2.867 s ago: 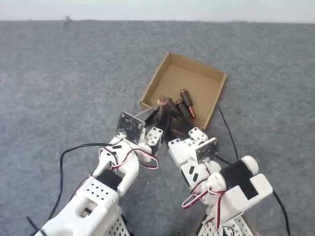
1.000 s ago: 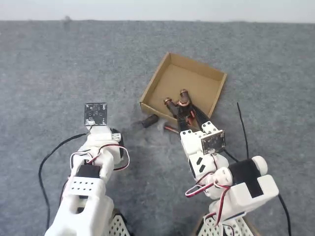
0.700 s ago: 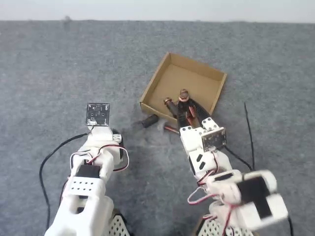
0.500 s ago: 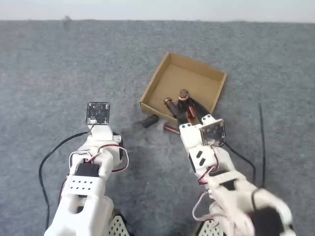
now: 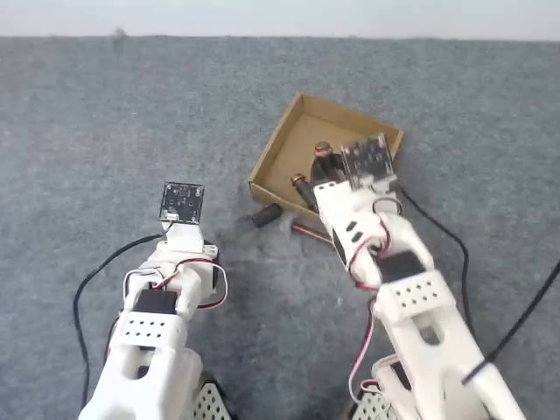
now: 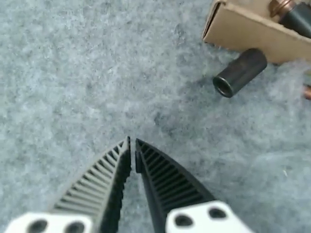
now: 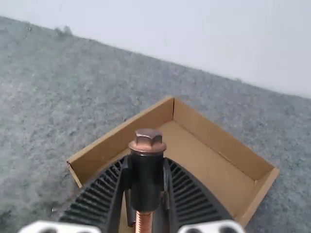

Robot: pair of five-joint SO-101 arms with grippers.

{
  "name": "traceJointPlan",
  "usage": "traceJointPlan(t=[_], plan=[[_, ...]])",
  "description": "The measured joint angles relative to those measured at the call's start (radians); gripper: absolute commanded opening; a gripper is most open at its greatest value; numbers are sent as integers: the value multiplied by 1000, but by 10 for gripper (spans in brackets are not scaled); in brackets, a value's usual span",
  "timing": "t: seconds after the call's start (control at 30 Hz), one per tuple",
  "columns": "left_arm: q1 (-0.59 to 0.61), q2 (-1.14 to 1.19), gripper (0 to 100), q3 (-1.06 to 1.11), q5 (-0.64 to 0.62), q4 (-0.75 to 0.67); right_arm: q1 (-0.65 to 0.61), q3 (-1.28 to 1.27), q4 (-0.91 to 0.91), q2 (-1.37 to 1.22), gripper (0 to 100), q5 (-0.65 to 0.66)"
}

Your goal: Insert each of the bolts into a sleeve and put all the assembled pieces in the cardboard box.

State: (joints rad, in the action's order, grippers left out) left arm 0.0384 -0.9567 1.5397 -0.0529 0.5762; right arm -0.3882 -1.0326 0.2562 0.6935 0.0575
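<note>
Grey felt covers the counter, where the right gripper (image 7: 146,170) pinches a black sleeve (image 7: 146,182) with a copper bolt (image 7: 147,141) through it over the cardboard box (image 7: 218,141). The long axis runs along the fingers, hex head past the tips. The left gripper (image 6: 132,145), pressed nearly together on nothing, hovers near a loose sleeve (image 6: 239,73) lying just outside the box, open end toward that gripper.

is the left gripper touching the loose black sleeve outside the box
Apart. The left wrist view shows bare carpet between the left gripper and the sleeve, which lies beside the cardboard box.
</note>
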Motion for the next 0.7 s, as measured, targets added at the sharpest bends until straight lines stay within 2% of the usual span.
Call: traceJointPlan(t=[0.2,0.53,0.6,0.7], plan=[[0,0,11,0,6,-2,15,199,126,-244,6,0],[0,0,12,0,6,-11,146,532,310,-674,7,0],[0,0,12,0,6,-26,146,578,334,-736,36,0],[0,0,12,0,6,-32,143,634,365,-796,132,2]])
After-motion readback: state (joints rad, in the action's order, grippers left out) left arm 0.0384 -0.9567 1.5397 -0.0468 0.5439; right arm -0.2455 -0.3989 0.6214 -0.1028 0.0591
